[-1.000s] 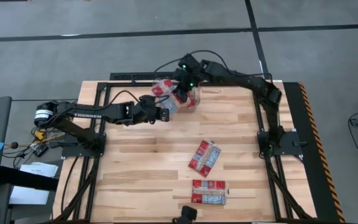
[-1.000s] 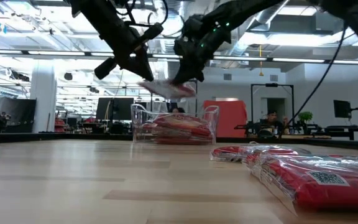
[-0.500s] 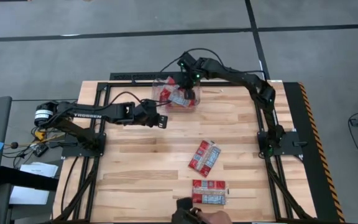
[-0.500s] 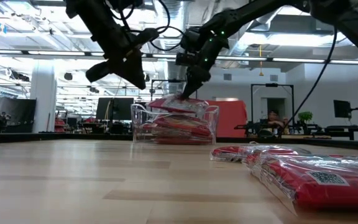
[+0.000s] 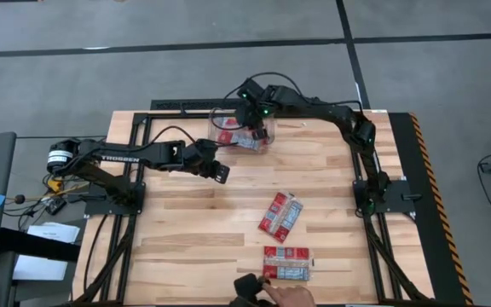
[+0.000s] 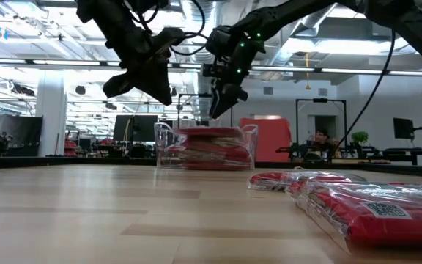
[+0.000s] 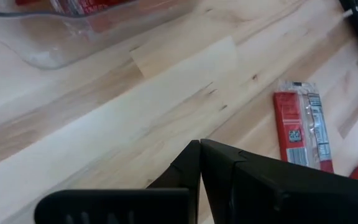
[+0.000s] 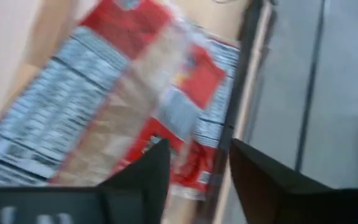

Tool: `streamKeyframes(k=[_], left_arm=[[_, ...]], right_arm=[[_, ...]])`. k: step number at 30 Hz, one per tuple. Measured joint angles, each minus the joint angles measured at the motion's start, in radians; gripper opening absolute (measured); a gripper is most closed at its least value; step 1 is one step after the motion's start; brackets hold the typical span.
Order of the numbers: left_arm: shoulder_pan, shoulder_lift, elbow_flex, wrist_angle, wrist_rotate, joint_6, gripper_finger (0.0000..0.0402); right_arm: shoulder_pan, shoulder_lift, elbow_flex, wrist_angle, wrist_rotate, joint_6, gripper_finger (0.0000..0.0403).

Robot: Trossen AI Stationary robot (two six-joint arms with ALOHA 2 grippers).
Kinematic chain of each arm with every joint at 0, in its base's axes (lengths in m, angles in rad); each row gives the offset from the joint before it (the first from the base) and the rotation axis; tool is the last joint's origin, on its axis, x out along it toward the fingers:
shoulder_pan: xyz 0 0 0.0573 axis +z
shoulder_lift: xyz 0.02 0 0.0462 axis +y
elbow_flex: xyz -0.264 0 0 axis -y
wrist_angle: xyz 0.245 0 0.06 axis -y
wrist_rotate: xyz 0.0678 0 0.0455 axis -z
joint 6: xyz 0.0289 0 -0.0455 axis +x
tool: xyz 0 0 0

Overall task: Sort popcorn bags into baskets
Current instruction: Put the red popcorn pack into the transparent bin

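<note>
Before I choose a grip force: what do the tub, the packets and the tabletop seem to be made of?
The tub looks like clear rigid plastic: packets show through its walls. The loose packets look like glossy printed film, probably plastic; their wrapping crinkles and catches light. The tabletop looks like pale wooden planks, smooth, with visible grain and seams.

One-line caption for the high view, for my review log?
Right gripper open above the packet-filled clear tub; left gripper nearby; two popcorn bags on the table.

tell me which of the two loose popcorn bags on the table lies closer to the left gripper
The tilted popcorn bag near the table's middle. It lies nearer the left gripper than the straight-lying bag at the front edge, next to a person's hand.
</note>
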Motion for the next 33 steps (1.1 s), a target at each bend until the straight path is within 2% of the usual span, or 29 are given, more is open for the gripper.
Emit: streamKeyframes(k=[4, 6, 8, 11, 15, 18, 21, 24, 29, 33], left_arm=[[-0.017, 0.0, 0.0, -0.002, 0.012, 0.005, 0.0], [-0.036, 0.0, 0.0, -0.001, 0.017, 0.025, 0.0], [-0.07, 0.0, -0.001, 0.013, 0.01, 0.081, 0.0], [-0.146, 0.013, -0.007, 0.087, -0.059, 0.165, 0.0], [-0.248, 0.063, -0.05, 0.337, -0.139, 0.211, 0.0], [-0.301, 0.16, -0.054, 0.505, -0.167, 0.24, 0.0], [-0.327, 0.287, -0.052, 0.718, -0.169, 0.226, 0.0], [-0.331, 0.412, -0.041, 0.867, -0.133, 0.177, 0.0], [-0.344, 0.552, 0.04, 0.879, -0.077, 0.102, 0.0], [-0.37, 0.613, 0.13, 0.827, -0.047, 0.099, 0.0]], right_arm=[[0.0, -0.001, 0.03, -0.014, 0.058, 0.058, 0.0229], [-0.002, -0.002, 0.063, -0.094, 0.043, 0.092, 0.0236], [-0.009, -0.02, 0.102, -0.203, -0.028, 0.16, 0.0237], [-0.016, -0.075, 0.138, -0.335, -0.181, 0.302, 0.0232], [-0.032, -0.176, 0.104, -0.527, -0.4, 0.426, 0.0222], [-0.033, -0.262, 0.036, -0.675, -0.499, 0.499, 0.0219], [-0.019, -0.391, -0.123, -0.682, -0.514, 0.587, 0.0217], [0.017, -0.549, -0.349, -0.562, -0.491, 0.693, 0.0217], [0.121, -0.844, -0.803, -0.224, -0.425, 0.945, 0.0217], [0.217, -1.012, -1.115, 0.08, -0.278, 1.293, 0.0216]])
